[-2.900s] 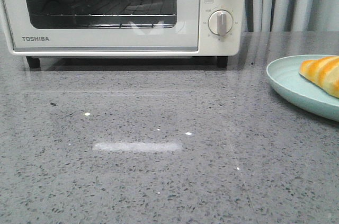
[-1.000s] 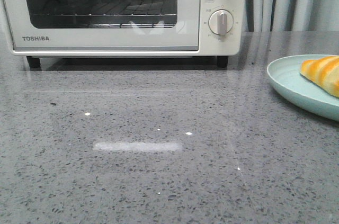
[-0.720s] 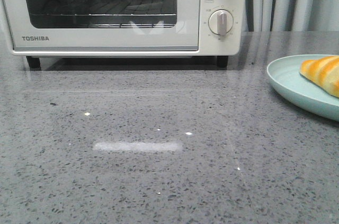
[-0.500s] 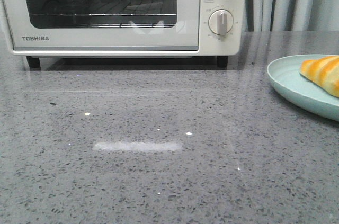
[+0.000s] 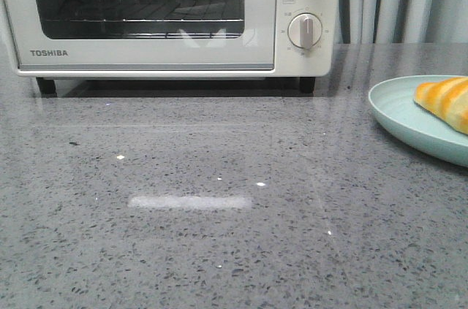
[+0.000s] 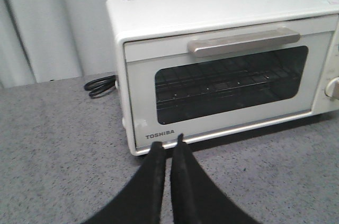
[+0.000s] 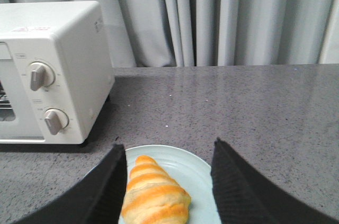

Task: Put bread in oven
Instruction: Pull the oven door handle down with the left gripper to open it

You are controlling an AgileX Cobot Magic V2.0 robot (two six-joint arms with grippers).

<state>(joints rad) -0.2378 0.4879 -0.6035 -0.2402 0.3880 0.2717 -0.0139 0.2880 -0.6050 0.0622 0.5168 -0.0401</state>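
One bread [image 7: 154, 197] on one plate [image 7: 198, 173], one oven [image 6: 228, 60]; left end effector [image 6: 168, 147] together, right end effector [image 7: 168, 155] apart.

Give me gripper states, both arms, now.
Left gripper: shut, holding nothing, in front of the oven.
Right gripper: open, empty, fingers either side of the bread on the plate.

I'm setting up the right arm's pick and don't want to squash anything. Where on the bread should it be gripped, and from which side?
Probably across the thick middle of the bread, coming down from above. It lies flat on the pale blue plate, tapering toward its ends, so the middle offers the widest hold. The open right tool already straddles it.
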